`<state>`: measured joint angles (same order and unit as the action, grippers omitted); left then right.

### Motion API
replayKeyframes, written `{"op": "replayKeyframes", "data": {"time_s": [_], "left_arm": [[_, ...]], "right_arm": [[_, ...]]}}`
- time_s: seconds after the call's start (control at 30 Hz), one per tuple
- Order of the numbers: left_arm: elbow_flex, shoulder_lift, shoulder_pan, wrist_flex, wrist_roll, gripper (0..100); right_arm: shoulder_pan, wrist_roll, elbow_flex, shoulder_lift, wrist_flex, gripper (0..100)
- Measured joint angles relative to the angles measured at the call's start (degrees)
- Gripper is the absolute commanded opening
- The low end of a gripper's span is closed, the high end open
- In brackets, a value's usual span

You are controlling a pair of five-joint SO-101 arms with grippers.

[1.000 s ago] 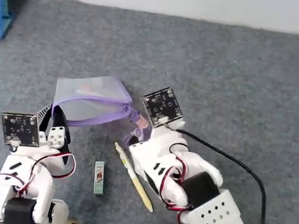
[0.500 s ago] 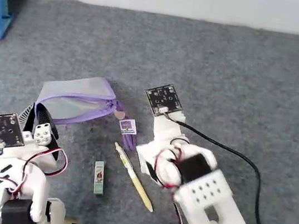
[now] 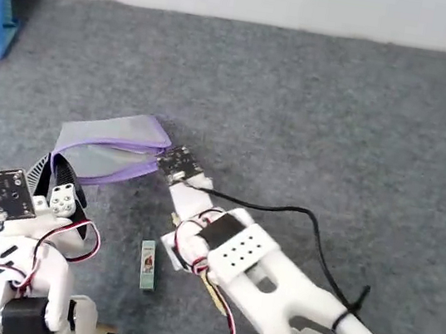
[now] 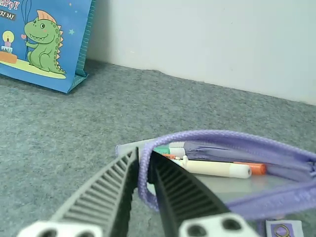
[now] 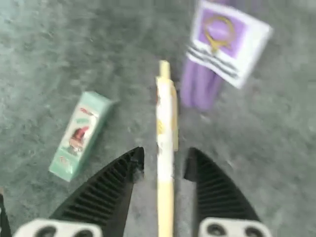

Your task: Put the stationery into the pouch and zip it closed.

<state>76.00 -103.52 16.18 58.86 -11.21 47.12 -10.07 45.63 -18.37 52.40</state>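
We see our left claw (image 4: 142, 159) clamped on the purple rim of the pouch (image 4: 232, 143). The pouch rests open on the tabletop (image 3: 341, 109) with a white marker (image 4: 212, 169) and other pens inside. Our right claw (image 5: 163, 154) hangs low over the yellow pen (image 5: 165, 113), its fingers apart, one on each side of the shaft and not closed on it. A green box (image 5: 79, 134) lies just beside the pen, and the pouch's purple tag (image 5: 224, 37) lies near the pen's far end.
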Motion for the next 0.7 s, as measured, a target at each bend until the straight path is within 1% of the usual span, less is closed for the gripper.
{"op": "replayKeyframes", "data": {"time_s": [0.13,0.3,0.37,0.43,0.47,0.53,0.6,0.7], "left_arm": [[0.0,0.0,0.0,0.0,-0.2,1],[0.0,0.0,0.0,0.0,-0.2,1],[0.0,0.0,0.1,0.0,-0.2,1],[0.0,0.0,0.1,0.0,-0.2,1],[0.0,0.0,0.1,0.0,-0.2,1],[0.0,0.0,0.0,0.0,-0.2,1],[0.0,0.0,0.2,0.0,-0.2,1],[0.0,0.0,0.2,0.0,-0.2,1]], "right_arm": [[0.2,0.0,0.0,5.1,-4.6,14.3],[0.1,0.0,-1.1,12.2,-7.8,14.1],[0.1,0.0,-1.4,14.0,-8.1,10.1],[0.1,0.0,-1.5,14.3,-8.1,1.8],[-0.3,0.0,-1.5,14.3,-8.1,0.1],[-1.3,0.0,-1.6,14.4,-8.1,2.4],[-2.2,0.0,-1.6,14.5,-7.7,0.6],[-3.6,-0.1,-1.7,14.4,-5.7,0.9]]}}
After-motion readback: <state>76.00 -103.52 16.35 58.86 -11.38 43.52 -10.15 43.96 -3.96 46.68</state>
